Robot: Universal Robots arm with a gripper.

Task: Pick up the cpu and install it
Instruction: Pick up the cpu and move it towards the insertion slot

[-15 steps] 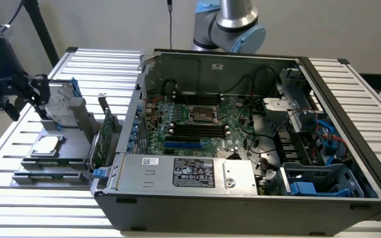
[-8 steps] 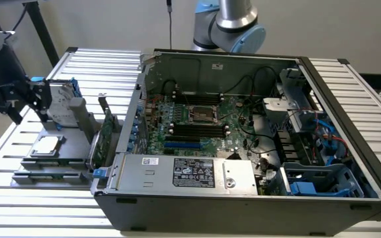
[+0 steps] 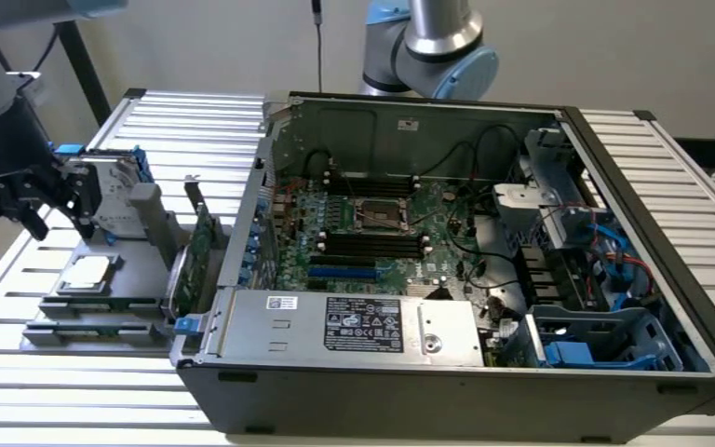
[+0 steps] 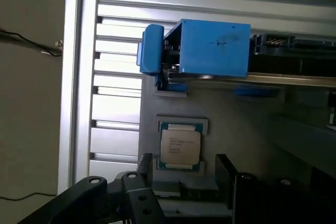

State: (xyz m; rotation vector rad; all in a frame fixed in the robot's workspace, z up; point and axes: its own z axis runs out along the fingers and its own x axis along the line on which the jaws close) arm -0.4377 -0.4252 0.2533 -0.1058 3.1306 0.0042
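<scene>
Gripper [image 3: 62, 219] hung over the grey holder [image 3: 134, 279] on the worktop [image 3: 34, 372] beside the computer case [image 3: 457, 382], jaws apart and empty, cpu [image 3: 88, 273] lying flat in its recess just below, roughly centred between the fingers, untouched.

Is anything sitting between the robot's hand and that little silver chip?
Nothing visible does. The open hand hangs above the cpu, which lies uncovered on its grey holder. The blue-railed hard drive stands beside it, not in between.
</scene>
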